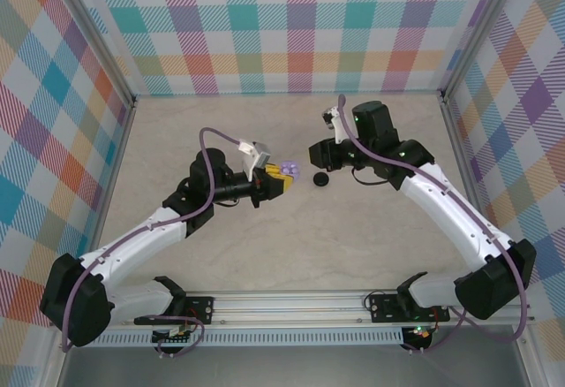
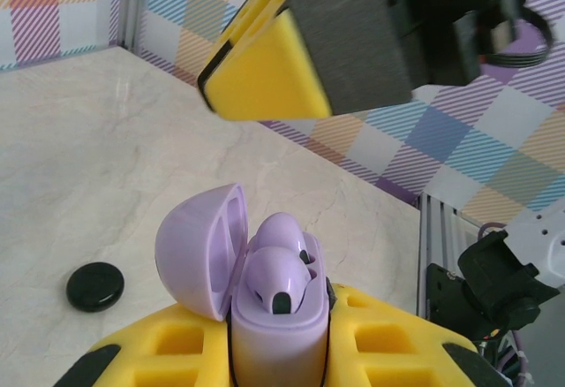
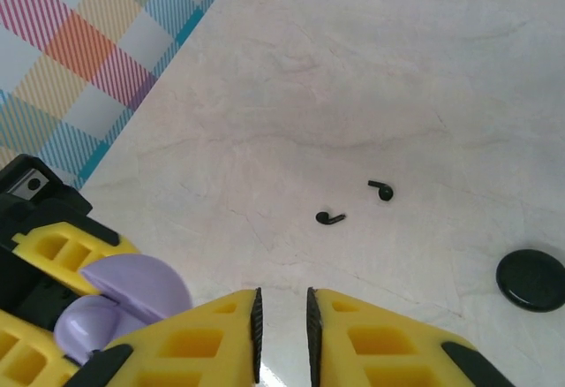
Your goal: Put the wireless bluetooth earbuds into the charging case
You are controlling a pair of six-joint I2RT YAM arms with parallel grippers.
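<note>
— What surface is shown, and what is it enclosed by?
— A pale tabletop (image 3: 353,69) with a marble pattern is seen, smooth and faintly veined. It is walled by panels (image 1: 282,25) printed with pastel checks and diagonal stripes, and these are framed by dull metal posts (image 1: 93,34).

— Where are the earbuds found?
— The lilac earbuds (image 2: 281,274) are seated in the open lilac charging case (image 2: 265,352). The case is glossy and rounded, and its domed lid (image 2: 199,250) is hinged back. One black earbud (image 3: 330,218) and a second black earbud (image 3: 381,191) are left bare on the tabletop, near each other but not touching. The black round case (image 3: 530,280), a closed matte disc, is set well apart from them.

— How are the pincers held?
— The lilac charging case is pinched between the yellow, hollow-celled fingers of the left gripper (image 1: 284,178). The fingers of the right gripper (image 3: 282,316) are drawn nearly together, with only a thin slit left and nothing caught between them. It is held close to the open case.
</note>
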